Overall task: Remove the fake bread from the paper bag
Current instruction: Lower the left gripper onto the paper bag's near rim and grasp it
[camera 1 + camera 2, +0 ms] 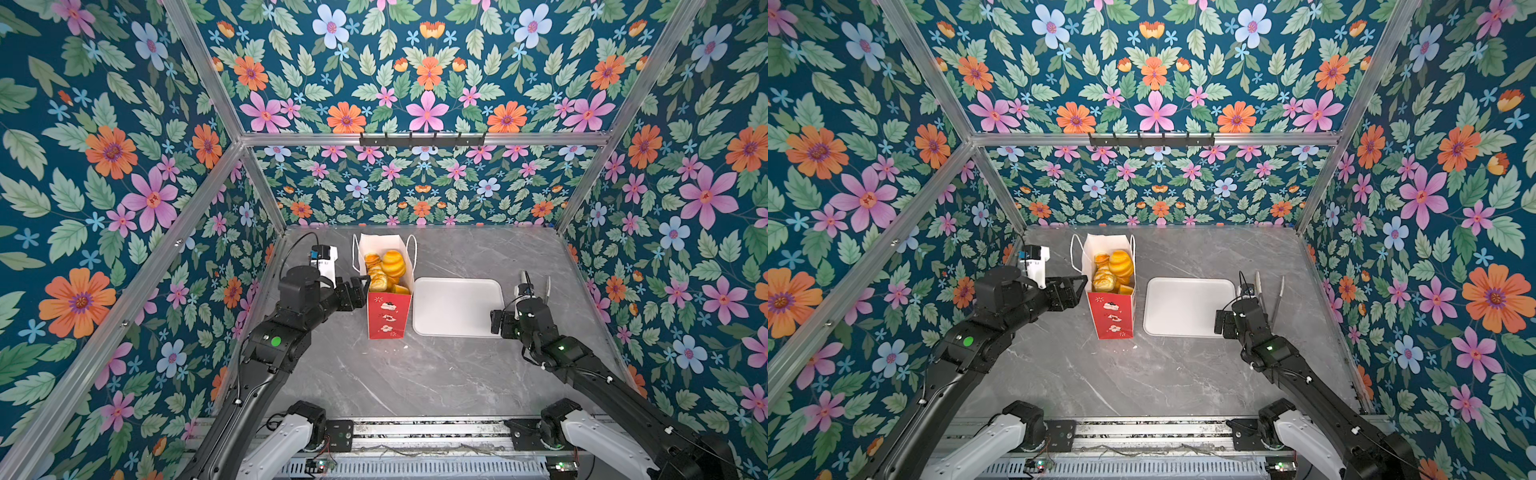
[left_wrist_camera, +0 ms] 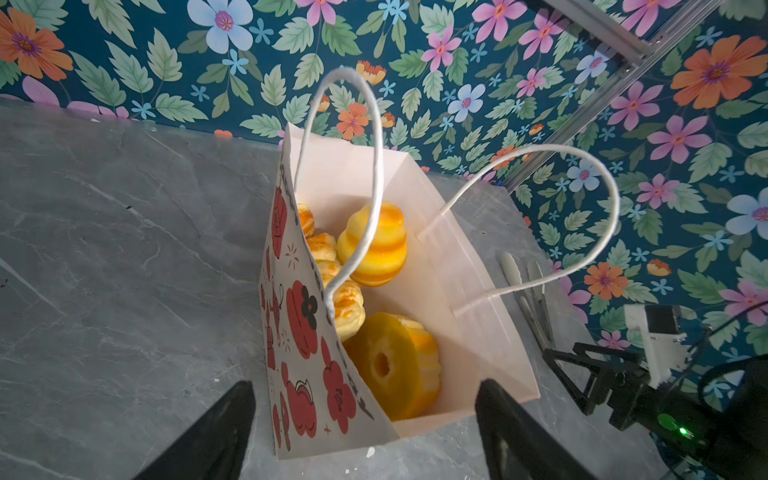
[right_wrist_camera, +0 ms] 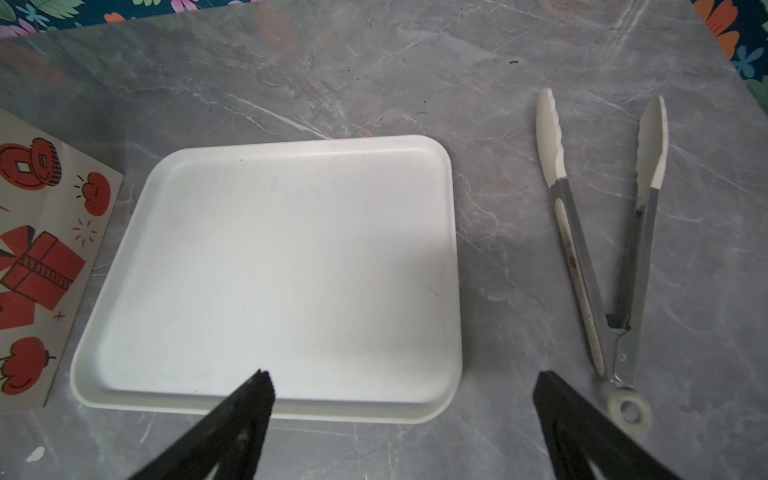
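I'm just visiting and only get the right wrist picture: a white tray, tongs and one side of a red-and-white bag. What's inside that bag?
Observer: The paper bag stands open and holds golden-yellow fake bread, a ring doughnut among the pieces.
Visitor: Is anything reaching for it?
Observer: The left gripper is right beside the bag's rim, on the side away from your tray, jaws open, holding nothing.
Visitor: Anything over the opening?
Observer: Two white cord handles arch above it.
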Tool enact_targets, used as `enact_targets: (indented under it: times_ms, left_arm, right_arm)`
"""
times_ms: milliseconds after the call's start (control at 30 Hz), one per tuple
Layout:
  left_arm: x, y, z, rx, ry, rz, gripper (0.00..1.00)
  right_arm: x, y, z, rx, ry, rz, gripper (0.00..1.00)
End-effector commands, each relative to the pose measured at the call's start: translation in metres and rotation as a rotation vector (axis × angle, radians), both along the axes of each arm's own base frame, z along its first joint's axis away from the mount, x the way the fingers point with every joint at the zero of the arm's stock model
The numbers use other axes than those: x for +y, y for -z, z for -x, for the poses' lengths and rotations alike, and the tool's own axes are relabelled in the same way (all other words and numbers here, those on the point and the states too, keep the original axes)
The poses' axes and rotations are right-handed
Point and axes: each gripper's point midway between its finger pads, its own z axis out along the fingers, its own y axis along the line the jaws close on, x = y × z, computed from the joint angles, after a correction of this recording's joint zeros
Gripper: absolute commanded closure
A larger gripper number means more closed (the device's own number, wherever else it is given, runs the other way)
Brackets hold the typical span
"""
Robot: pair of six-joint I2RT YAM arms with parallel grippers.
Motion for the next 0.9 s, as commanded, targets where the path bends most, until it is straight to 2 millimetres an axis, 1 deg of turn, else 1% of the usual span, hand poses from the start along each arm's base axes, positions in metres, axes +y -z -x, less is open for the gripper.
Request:
enact_targets:
  times_ms: [0, 167, 267, 333, 433, 667, 867]
  left_arm:
    - [0.004, -0.012, -0.019, -0.048, -0.091, -0.016, 0.16]
    - [-0.008, -0.009, -0.037, -0.046, -0.150, -0.091, 0.21]
    - [-0.011, -0.010, -0.044, -0.047, -0.176, -0.125, 0.23]
    - [-0.008, -0.007, -0.049, -0.037, -0.207, -0.154, 0.25]
    - [-0.004, -0.003, -0.052, -0.029, -0.244, -0.190, 0.28]
    - [-0.010, 0.019, -0.057, 0.032, -0.244, -0.222, 0.30]
    - [-0.008, 0.027, -0.059, 0.043, -0.266, -0.238, 0.34]
  right_arm:
    - [0.000, -0.002, -0.005, -0.020, 0.022, -0.014, 0.01]
    - [0.000, 0.003, -0.007, -0.010, 0.029, -0.014, 0.01]
    - [0.000, 0.004, -0.006, -0.008, 0.031, -0.018, 0.01]
    - [0.000, 0.003, -0.006, -0.009, 0.033, -0.021, 0.01]
    - [0.000, 0.004, -0.006, -0.007, 0.035, -0.022, 0.01]
    - [0.001, 0.007, -0.007, 0.003, 0.039, -0.025, 0.01]
    - [0.002, 0.009, -0.007, 0.016, 0.036, -0.026, 0.01]
